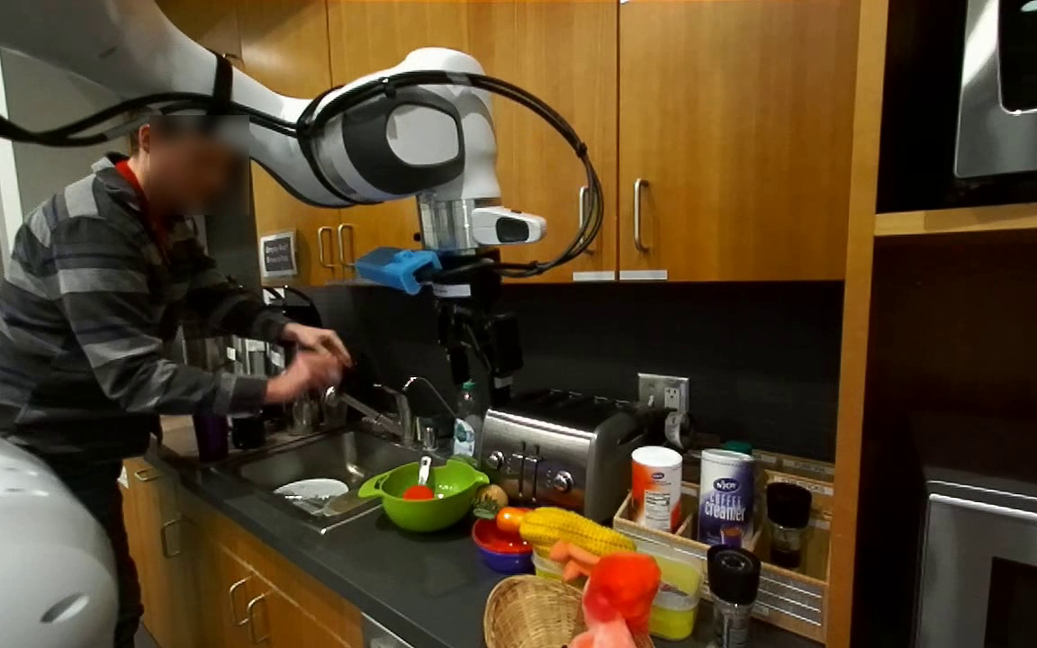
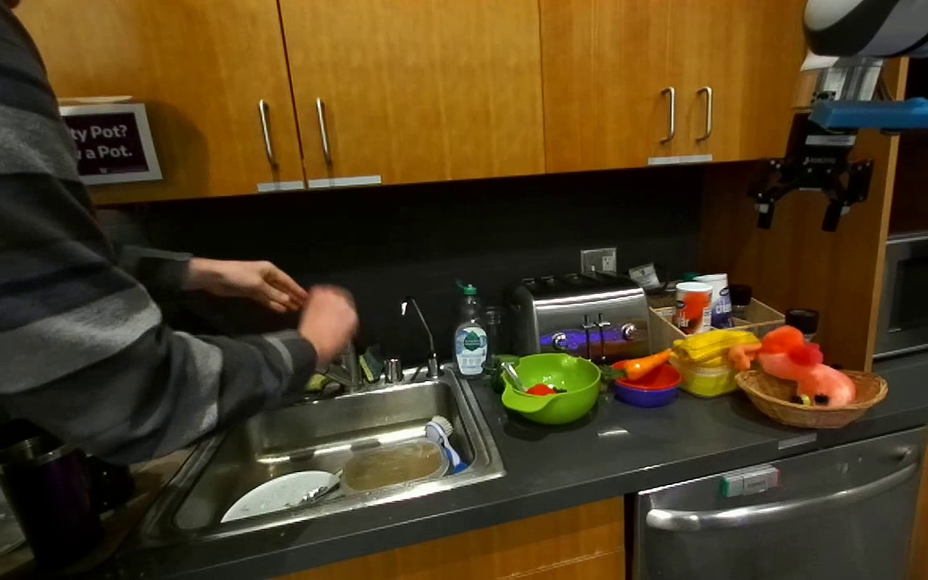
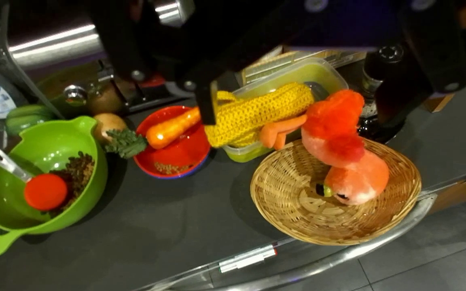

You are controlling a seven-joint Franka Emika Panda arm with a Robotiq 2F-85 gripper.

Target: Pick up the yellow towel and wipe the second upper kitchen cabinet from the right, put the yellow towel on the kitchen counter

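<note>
Upper cabinets (image 2: 416,89) run above the dark counter (image 3: 136,226), their doors shut. The arm (image 1: 419,135) stretches across in front of them, and a person (image 1: 77,306) in a striped top leans over the sink (image 2: 311,435). On the counter stand a toaster (image 2: 589,318), a wicker basket (image 3: 281,190) and a green bowl (image 3: 99,178). A toy bird (image 3: 338,149) lies head down in the basket. Just beside the basket sits a tub (image 3: 316,70), and the yellow towel (image 3: 257,115) lies across it, one end past the rim. The bird's legs reach over to the towel; whether they touch it, I cannot tell. The gripper (image 2: 798,216) hangs well above these things, pointing down, its fingers spread wide. Near the tub, a red bowl (image 3: 188,155) nests in a blue bowl (image 2: 648,396). A carrot (image 3: 172,128) lies in the red bowl, its green top over the rim. The green bowl holds a red scoop (image 3: 45,192).
</note>
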